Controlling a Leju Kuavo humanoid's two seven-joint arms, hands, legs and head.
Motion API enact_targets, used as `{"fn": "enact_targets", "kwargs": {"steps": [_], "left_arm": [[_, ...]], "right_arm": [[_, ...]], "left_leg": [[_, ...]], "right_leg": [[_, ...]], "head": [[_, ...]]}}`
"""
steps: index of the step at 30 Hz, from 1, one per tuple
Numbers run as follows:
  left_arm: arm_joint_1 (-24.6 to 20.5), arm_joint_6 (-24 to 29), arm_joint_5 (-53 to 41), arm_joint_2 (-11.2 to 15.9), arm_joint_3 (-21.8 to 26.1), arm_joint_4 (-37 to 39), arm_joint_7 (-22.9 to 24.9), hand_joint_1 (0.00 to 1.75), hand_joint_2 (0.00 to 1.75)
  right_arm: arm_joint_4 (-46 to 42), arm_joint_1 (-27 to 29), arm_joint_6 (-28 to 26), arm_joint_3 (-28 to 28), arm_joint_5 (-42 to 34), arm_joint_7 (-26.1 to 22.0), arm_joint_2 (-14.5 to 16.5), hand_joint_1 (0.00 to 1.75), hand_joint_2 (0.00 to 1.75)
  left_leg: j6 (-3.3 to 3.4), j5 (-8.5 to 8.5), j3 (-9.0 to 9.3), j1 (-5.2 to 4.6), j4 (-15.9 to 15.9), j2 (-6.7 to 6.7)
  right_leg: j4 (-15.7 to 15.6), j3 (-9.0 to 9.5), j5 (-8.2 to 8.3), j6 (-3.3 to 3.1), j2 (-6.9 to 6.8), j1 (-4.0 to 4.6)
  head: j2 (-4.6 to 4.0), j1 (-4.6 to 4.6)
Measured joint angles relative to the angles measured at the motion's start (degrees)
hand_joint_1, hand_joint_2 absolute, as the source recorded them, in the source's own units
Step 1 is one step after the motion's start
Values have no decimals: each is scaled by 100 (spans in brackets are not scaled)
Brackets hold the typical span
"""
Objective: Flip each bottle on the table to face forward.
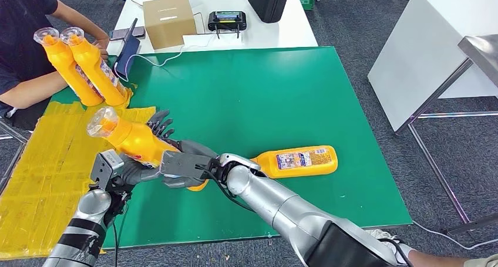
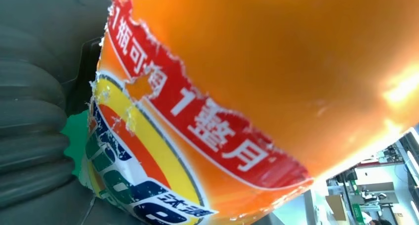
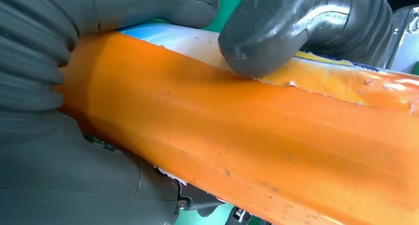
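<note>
Head view shows you both hands on one orange bottle (image 1: 132, 139), lifted above the green table (image 1: 282, 91). Your left hand (image 1: 136, 168) cradles its lower body from underneath, dark fingers showing behind it; your right hand (image 1: 183, 166) wraps the base end, your left thumb pressed on the torn label edge in the right wrist view. The bottle's long axis runs from that base up and away to the left, clear cap highest. The red and blue printed label (image 2: 197, 131) faces the left wrist camera. A second orange bottle (image 1: 298, 161) lies flat on the table just beyond your right forearm, long axis left to right, label up; the right hand is clearly the nearer one. Two more bottles stand on the table in front of a person (image 1: 23, 38) at the far left.
</note>
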Motion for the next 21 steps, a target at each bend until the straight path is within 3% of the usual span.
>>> {"fn": "enact_targets", "kwargs": {"steps": [5, 11, 21], "left_arm": [[-1, -229, 315, 0, 57, 26, 68, 0, 175], [-1, -752, 1318, 0, 237, 34, 357, 0, 175], [0, -915, 1753, -4, 330, 34, 507, 0, 175]], "right_arm": [[11, -2, 2, 23, -8, 0, -2, 175, 175], [10, -35, 2, 72, -62, -1, 5, 175, 175], [10, -47, -2, 121, -84, -11, 15, 175, 175]], "left_leg": [[0, 0, 0, 0, 0, 1], [0, 0, 1, 0, 0, 6], [0, 0, 0, 0, 0, 8]], "right_leg": [[0, -1, 0, 0, 1, 0], [0, -2, 0, 0, 4, 0], [0, -4, 0, 0, 6, 0]], "head": [[0, 1], [0, 0], [0, 0]]}}
